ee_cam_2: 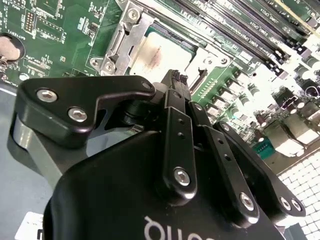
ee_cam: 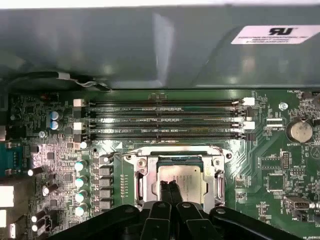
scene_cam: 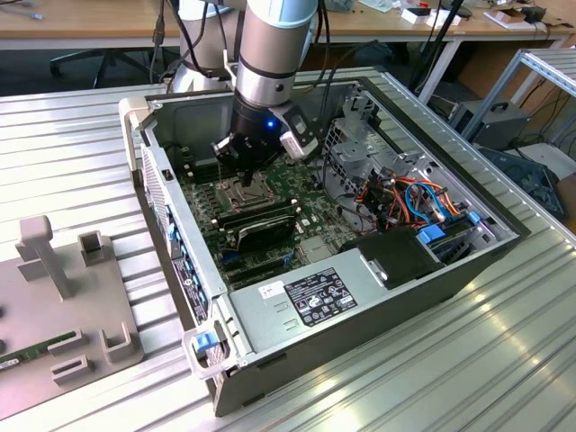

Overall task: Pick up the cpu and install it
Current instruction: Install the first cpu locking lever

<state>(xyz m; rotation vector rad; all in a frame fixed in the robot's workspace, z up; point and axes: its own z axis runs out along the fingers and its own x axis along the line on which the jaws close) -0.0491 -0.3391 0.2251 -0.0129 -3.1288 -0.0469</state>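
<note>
Ribbed metal bench (scene_cam: 504,360) around us, open computer case (scene_cam: 423,297) beneath our claw (ee_cam: 170,186), fingers pressed together, cpu (ee_cam: 192,176) seated in socket (ee_cam: 181,172) right under them

In the first wrist view the gripper (ee_cam: 170,189) hides part of the cpu (ee_cam: 187,175); whether they touch is perhaps unclear.

- You'll find a white label (ee_cam: 272,34) on the grey case wall (ee_cam: 150,45) in the first wrist view; its print is too fine to read.
- The power supply (scene_cam: 297,315) carries a dark rating label (scene_cam: 324,297) and a white sticker (scene_cam: 270,290), both illegible.
- White lettering (ee_cam_2: 175,230) on the claw (ee_cam_2: 176,82) body is cut off.
</note>
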